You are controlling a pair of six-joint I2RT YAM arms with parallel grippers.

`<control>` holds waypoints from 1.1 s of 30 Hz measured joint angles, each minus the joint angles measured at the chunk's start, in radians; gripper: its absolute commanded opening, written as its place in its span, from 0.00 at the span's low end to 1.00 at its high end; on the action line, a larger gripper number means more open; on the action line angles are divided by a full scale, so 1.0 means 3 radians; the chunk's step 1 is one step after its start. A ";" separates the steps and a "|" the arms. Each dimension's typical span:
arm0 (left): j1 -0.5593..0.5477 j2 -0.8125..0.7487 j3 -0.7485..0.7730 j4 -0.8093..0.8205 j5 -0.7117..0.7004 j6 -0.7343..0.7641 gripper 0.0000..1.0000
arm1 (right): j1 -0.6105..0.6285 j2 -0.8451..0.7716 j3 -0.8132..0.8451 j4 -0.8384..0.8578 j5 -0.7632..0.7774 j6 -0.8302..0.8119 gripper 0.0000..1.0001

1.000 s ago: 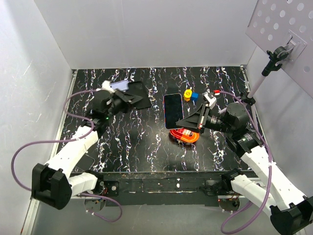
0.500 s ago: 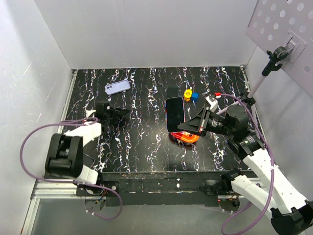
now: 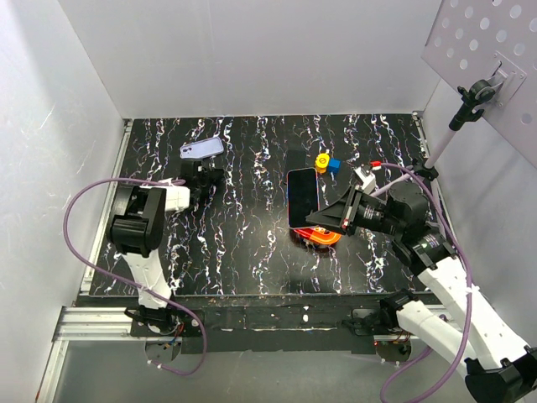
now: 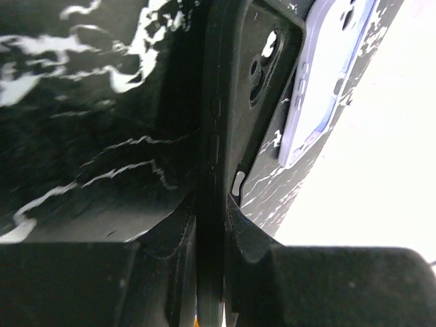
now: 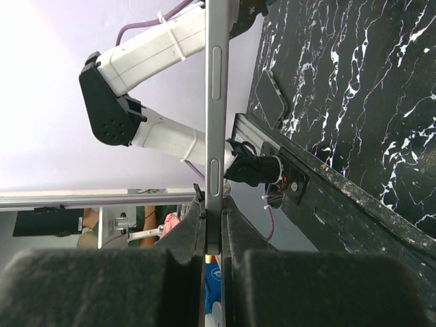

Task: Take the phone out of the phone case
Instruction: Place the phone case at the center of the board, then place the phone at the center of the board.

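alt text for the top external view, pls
The right gripper holds a dark-screened phone by its near edge over the black marbled table, beside an orange object. The left arm is folded back, the left gripper pinching a black case, hard to see here, near a lavender phone-shaped item at the far left. Yellow and blue blocks sit beyond the phone.

The red object [image 3: 325, 238] lies mostly hidden beneath the phone [image 3: 301, 197] and the right jaws.
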 measured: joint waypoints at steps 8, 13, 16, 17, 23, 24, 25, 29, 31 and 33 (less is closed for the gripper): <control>0.0004 0.0505 0.0488 0.0183 0.0022 -0.0084 0.55 | 0.0000 0.0177 0.0000 0.0001 0.0052 -0.0023 0.01; 0.0043 0.0525 0.0537 0.0477 0.0275 -0.0202 0.98 | 0.0000 0.0666 0.0001 0.0103 0.0053 -0.0089 0.01; 0.0090 0.0430 0.0380 0.0614 0.0474 -0.0200 0.98 | -0.0017 0.1086 0.0039 0.0175 0.0042 -0.0156 0.01; 0.0104 0.0374 0.0289 0.0640 0.0543 -0.0188 0.98 | -0.0028 0.1260 0.0089 0.0184 0.0032 -0.0187 0.01; 0.0214 -0.0069 0.0075 -0.0058 0.1214 0.0281 0.98 | -0.0132 0.2318 0.0697 0.0148 0.0102 -0.0584 0.01; 0.0225 -0.0159 0.0086 -0.0315 0.1273 0.0436 0.98 | -0.0139 0.2496 0.0866 0.0120 0.0128 -0.0660 0.01; 0.0230 -0.0235 0.0093 -0.0510 0.1306 0.0567 0.98 | -0.0148 0.2673 0.1039 0.0112 0.0149 -0.0732 0.01; 0.0243 -0.0703 0.0047 -0.1194 0.1420 0.1148 0.98 | -0.0154 0.3323 0.1652 0.0136 0.0253 -0.0936 0.01; 0.0221 -0.1048 -0.0043 -0.1364 0.1495 0.1423 0.98 | -0.0154 0.3602 0.1853 0.0174 0.0313 -0.0963 0.01; 0.0156 -0.1391 -0.0109 -0.1497 0.1579 0.1701 0.98 | -0.0154 0.3886 0.2047 0.0172 0.0361 -0.0973 0.01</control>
